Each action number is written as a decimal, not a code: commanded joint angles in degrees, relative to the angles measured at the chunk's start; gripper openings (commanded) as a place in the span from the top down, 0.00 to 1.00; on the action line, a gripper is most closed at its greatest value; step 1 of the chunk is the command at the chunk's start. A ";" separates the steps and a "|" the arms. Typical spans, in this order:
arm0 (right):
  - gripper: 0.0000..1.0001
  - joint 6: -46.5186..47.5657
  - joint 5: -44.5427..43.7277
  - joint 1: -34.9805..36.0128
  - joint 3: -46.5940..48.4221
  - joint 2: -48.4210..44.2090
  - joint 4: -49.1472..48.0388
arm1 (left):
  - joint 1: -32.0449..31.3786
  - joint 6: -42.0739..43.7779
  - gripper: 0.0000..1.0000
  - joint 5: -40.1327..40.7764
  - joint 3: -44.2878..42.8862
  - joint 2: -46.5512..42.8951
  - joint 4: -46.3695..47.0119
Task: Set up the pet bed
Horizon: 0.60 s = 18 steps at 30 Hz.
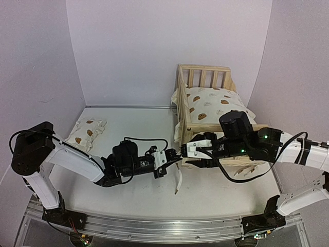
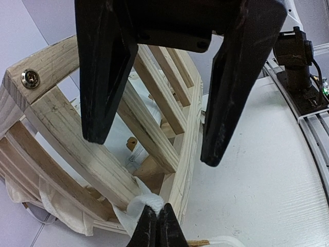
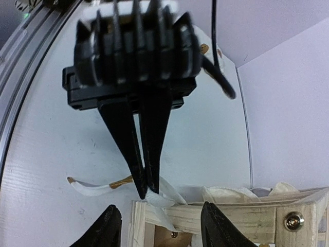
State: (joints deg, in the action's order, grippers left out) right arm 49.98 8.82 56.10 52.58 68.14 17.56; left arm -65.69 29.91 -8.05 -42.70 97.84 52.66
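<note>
the frame [image 1: 203,77] is pale pine, bare and matt, with its grain and a few rough sawn edges showing. a bolt head [image 2: 30,78] set in one corner is shiny metal. the cushion [image 1: 211,105] and the pillow [image 1: 87,131] are soft cream printed cloth, matt and creased. the tie [image 3: 97,189] looks like thin white cloth, perhaps with a slight sheen. the left tool [image 2: 157,216] and right tool [image 2: 154,149] are black plastic, dull and scuffed. the counter [image 1: 128,200] is white, matt and finely textured. the rail [image 1: 154,225] is brushed metal.
</note>
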 commanded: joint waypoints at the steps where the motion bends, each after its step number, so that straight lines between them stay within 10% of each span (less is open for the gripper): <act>1: 0.46 10.95 3.46 -2.35 5.16 2.82 6.42 | -0.93 3.62 1.00 -4.35 0.16 -0.04 5.80; 18: 0.68 13.74 5.20 -4.81 10.80 11.62 8.19 | -0.86 3.37 1.00 -5.39 0.93 0.53 7.16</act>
State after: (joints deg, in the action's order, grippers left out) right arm 62.83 13.58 51.77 59.99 78.00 27.27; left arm -65.67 33.47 -9.39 -41.98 98.70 54.78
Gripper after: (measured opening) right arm 0.338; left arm 0.011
